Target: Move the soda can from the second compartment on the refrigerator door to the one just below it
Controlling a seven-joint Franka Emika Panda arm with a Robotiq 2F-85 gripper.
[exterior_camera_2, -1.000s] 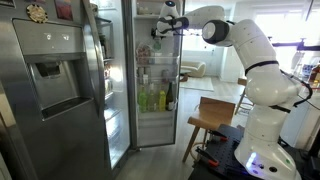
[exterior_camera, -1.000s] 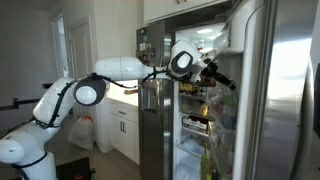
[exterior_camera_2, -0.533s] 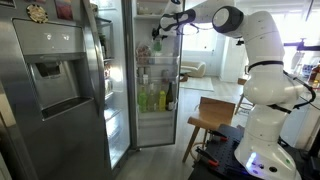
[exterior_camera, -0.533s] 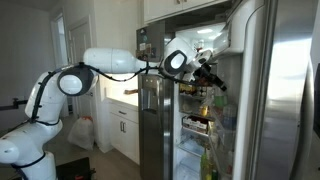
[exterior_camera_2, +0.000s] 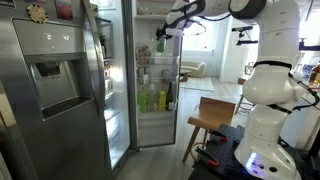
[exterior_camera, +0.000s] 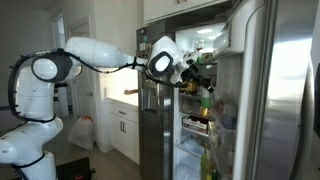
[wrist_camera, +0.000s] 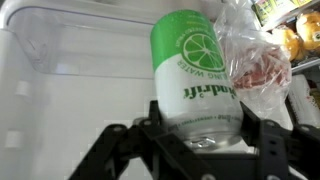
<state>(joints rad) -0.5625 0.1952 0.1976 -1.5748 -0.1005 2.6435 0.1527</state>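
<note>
The soda can [wrist_camera: 195,65], green and white with a lime picture, fills the wrist view, which stands upside down. My gripper [wrist_camera: 200,135] has a black finger against each side of it and is shut on it. Behind the can is the white lining of the refrigerator door [wrist_camera: 70,70] with a clear bin wall. In both exterior views my gripper [exterior_camera: 198,75] [exterior_camera_2: 161,33] is high up at the door's upper bins [exterior_camera_2: 157,60], level with the second compartment. The can is small but can be made out there.
A crumpled clear plastic bag [wrist_camera: 250,65] with something red inside sits right beside the can. Green bottles [exterior_camera_2: 155,98] stand in a lower door bin. The fridge interior [exterior_camera: 195,125] holds food on lit shelves. A wooden chair [exterior_camera_2: 215,110] stands near the robot base.
The arm's elbow has swung up and back, and the gripper has shifted a little away from the door lining at about the same height.
</note>
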